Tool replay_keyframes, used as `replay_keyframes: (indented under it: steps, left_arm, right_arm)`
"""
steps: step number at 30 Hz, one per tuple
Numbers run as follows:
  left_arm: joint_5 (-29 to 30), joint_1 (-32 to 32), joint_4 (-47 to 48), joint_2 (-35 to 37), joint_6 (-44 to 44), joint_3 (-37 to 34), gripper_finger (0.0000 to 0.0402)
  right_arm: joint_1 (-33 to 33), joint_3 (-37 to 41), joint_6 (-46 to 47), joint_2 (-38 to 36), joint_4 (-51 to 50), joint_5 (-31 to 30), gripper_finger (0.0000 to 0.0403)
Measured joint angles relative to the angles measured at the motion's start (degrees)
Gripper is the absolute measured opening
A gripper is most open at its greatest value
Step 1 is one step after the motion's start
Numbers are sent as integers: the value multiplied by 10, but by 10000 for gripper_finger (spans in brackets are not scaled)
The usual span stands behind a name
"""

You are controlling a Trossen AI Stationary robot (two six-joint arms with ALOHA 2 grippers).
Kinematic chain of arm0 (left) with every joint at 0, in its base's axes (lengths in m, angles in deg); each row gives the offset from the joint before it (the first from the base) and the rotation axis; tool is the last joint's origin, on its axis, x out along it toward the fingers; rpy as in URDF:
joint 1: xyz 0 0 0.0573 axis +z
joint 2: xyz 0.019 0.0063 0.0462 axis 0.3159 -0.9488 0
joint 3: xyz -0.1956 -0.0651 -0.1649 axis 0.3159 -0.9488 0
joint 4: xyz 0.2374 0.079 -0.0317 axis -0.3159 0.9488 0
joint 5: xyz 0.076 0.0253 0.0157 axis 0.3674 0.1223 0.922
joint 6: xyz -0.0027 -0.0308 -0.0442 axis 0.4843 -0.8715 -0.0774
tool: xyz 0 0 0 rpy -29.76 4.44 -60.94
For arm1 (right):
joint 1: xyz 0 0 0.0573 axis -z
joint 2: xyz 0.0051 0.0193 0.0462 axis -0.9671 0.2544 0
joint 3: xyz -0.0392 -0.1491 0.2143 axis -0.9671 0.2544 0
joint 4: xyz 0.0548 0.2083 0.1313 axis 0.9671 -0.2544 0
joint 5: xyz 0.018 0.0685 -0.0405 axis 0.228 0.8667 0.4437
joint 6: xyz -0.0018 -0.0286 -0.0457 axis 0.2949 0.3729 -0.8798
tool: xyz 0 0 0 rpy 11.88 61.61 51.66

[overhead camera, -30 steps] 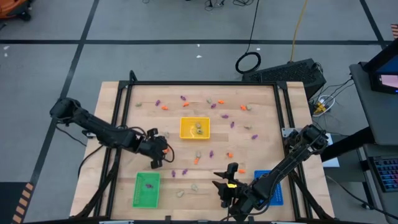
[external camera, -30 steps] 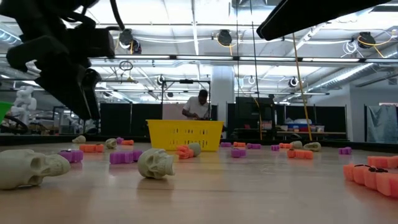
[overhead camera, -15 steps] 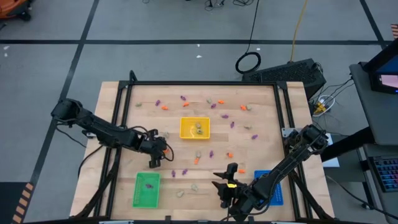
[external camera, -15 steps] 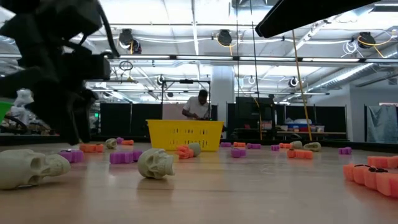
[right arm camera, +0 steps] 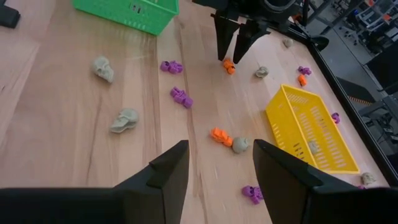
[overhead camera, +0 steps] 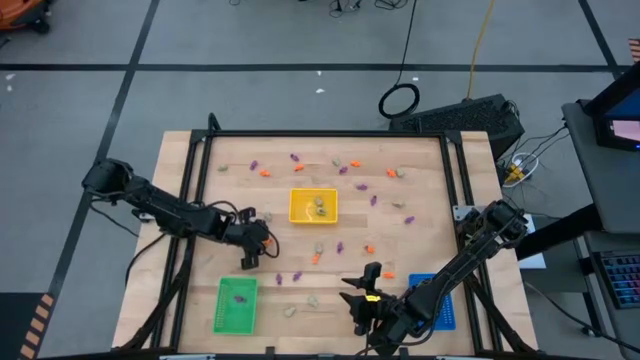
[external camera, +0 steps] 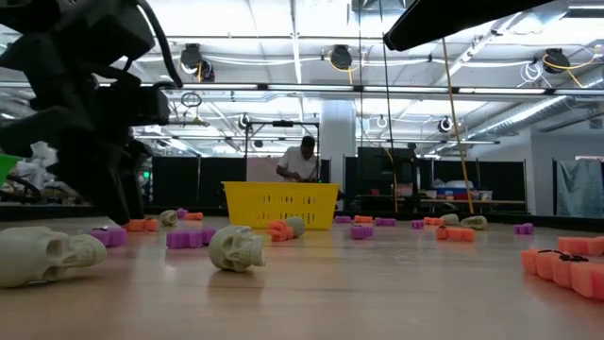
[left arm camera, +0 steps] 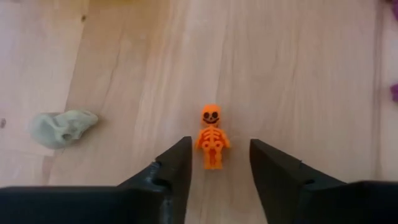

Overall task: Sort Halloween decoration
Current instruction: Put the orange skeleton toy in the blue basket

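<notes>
Straddling: left claw (left arm camera: pixel 214 165), fingers apart around an orange skeleton (left arm camera: pixel 211 135) lying on the surface (left arm camera: pixel 124 56)
Waiting: right claw (right arm camera: pixel 214 168), fingers apart above the surface, holding nothing

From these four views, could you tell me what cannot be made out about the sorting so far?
- Blue tray, high view: the right arm covers most of it, contents hidden.
- Yellow tray, low view: its wall hides what lies inside.
- Left gripper, left wrist view: fingers straddle the orange skeleton with gaps showing; table contact is unclear.
- Green tray, right wrist view: cut off by the edge.
</notes>
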Motion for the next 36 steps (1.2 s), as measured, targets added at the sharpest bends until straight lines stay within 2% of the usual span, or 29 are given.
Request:
replay_keyframes:
  steps: [6,11,15,23,27,31,36]
  left_arm:
    - [-1,14,9,0,0,0,87]
    - [-4,15,16,0,-5,0,67]
    - [-20,10,14,0,-5,0,77]
    - [-13,7,12,-14,-19,0,143]
    - [-9,9,-1,-39,-17,2,150]
    - [-4,8,-3,-45,-18,3,126]
    - [-7,9,-3,-41,-18,2,63]
  right_arm:
    - [0,0,0,0,0,0,164]
    - [0,0,0,0,0,0,164]
    - [0,0,0,0,0,0,164]
    - [0,0,0,0,0,0,164]
    - [0,0,0,0,0,0,164]
    - [0,0,0,0,0,0,164]
    - [0,0,-2,0,1,0,164]
